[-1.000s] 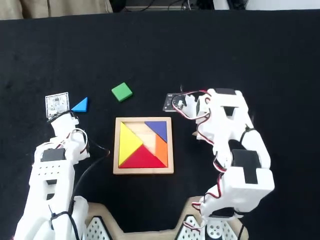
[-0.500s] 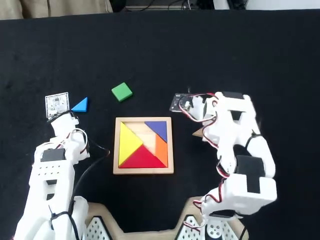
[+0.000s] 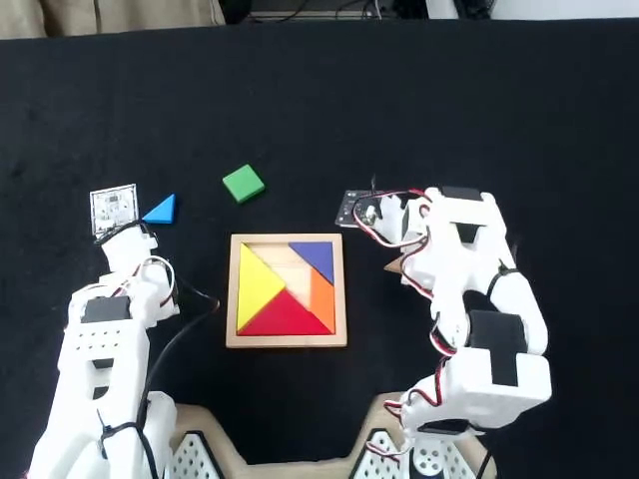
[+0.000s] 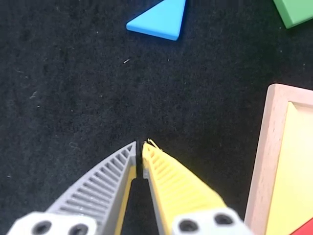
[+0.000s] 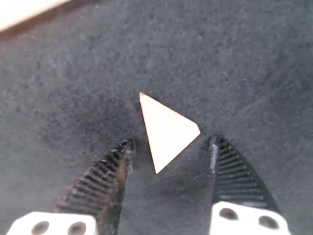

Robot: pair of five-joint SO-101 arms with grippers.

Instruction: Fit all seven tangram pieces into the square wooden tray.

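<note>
A square wooden tray [image 3: 287, 341] holds four tangram pieces: yellow triangle [image 3: 257, 284], red triangle [image 3: 285, 317], orange piece [image 3: 321, 296] and dark blue piece [image 3: 315, 257]. Three more lie loose on the black surface [image 3: 399, 100]. From the tray, a green square [image 3: 244, 184] is at 11 o'clock, a light blue triangle [image 3: 161, 210] at 10, and a pale triangle [image 5: 167, 131] at 3. The pale triangle sits between the spread fingers of the right claw [image 5: 171, 142]. The left claw [image 4: 139, 149] is pressed together.
</note>
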